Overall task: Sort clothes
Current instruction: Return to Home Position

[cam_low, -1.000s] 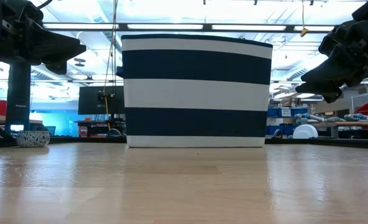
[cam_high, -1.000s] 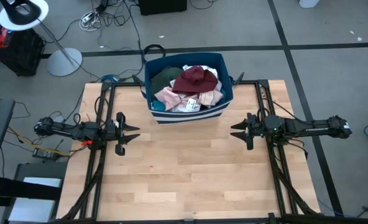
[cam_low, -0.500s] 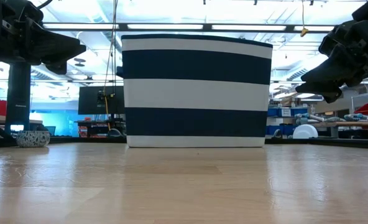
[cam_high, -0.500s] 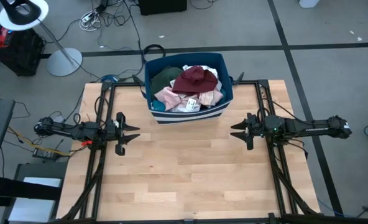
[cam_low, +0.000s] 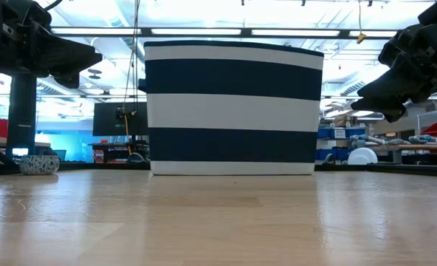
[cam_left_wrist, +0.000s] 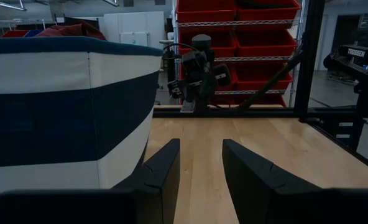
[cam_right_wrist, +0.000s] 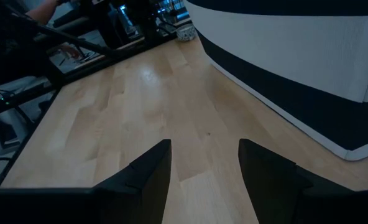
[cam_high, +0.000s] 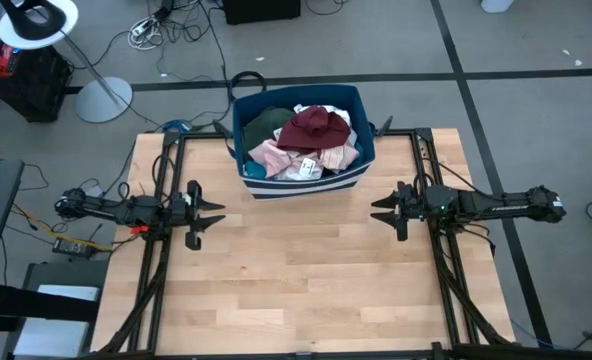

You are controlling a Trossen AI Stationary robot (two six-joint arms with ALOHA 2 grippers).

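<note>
The clothes (cam_high: 301,140) lie heaped in a dark blue bin with white stripes (cam_high: 306,183) at the table's far middle: a maroon piece (cam_high: 313,127) on top, a dark green top (cam_high: 266,124), pink (cam_high: 273,155) and white tagged items (cam_high: 306,168). The bin also shows in the low view (cam_low: 233,107). My left gripper (cam_high: 214,214) hovers open over the table's left side, empty. My right gripper (cam_high: 381,210) hovers open over the right side, empty. Both point toward the table's middle.
The bin's wall stands close beside my left gripper in the left wrist view (cam_left_wrist: 66,106) and beside my right gripper in the right wrist view (cam_right_wrist: 296,62). Bare wooden tabletop (cam_high: 296,270) lies between the grippers and toward the near edge. Black frame rails (cam_high: 161,280) run along both sides.
</note>
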